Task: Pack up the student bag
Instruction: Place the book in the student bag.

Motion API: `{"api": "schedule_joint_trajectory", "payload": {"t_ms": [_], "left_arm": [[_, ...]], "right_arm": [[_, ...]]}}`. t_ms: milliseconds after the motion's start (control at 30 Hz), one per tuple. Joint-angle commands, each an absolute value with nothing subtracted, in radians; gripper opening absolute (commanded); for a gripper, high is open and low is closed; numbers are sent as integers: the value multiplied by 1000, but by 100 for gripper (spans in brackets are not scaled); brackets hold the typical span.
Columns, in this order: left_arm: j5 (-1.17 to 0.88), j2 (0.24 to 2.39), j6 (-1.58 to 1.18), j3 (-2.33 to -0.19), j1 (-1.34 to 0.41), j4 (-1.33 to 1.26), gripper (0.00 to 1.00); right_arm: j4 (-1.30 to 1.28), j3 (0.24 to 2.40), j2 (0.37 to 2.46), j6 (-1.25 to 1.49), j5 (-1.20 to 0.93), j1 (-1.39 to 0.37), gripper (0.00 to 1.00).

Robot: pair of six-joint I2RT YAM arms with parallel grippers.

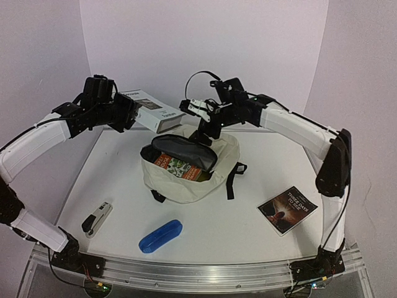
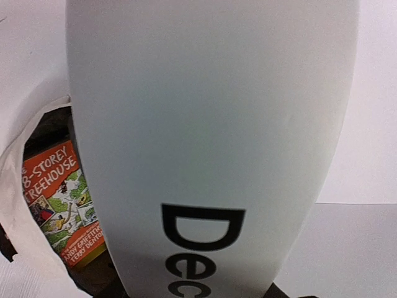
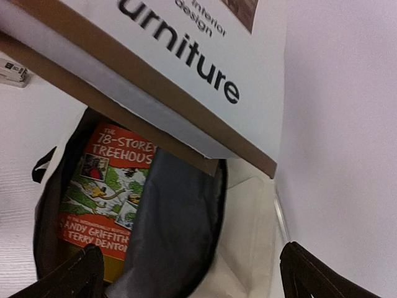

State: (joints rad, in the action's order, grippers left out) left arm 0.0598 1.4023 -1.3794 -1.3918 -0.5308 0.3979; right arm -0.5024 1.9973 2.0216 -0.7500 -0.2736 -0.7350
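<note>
The student bag is found at the middle of the tabletop, unzipped, its dark lining exposed. One orange paperback is seen lying inside the open compartment. A large white book is held in the air over the bag's rear edge, clamped in the jaws of the left gripper. The jaws of the right gripper are spread wide, nothing between them. A blue pencil case is noted outside the bag, on the tabletop.

The white book fills the left wrist view, hiding the left gripper, its title cut off below; the white book half hides an orange book in the student bag.
</note>
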Motion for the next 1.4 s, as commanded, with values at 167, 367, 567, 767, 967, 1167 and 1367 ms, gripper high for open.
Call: {"api": "schedule_joint_trajectory", "payload": {"t_ms": [167,367,567,767,967,1167,1367], "left_arm": [[216,1195,-1479,-1219,-534,513,9],[192,1148,-1470,-1189,-536,567,9],[170,1091,-1498,-1121,-535,569,9],[134,1030,-1485,-1043,-535,523,8],[-57,1097,-1395,-985,-535,332,4],[-243,1202,-1411,-898,-538,33,3],[-339,1332,-1432,-868,-540,-179,2]], "right_arm": [[-785,2281,2300,-601,-294,-803,94],[-726,2370,2423,-546,-153,-806,83],[-624,2381,2492,-547,24,-807,66],[-583,2407,2511,-570,103,-808,26],[-579,2436,2379,-511,9,-806,0],[-521,2457,2300,-431,-36,-778,0],[-515,2501,2315,-363,-61,-749,0]]}}
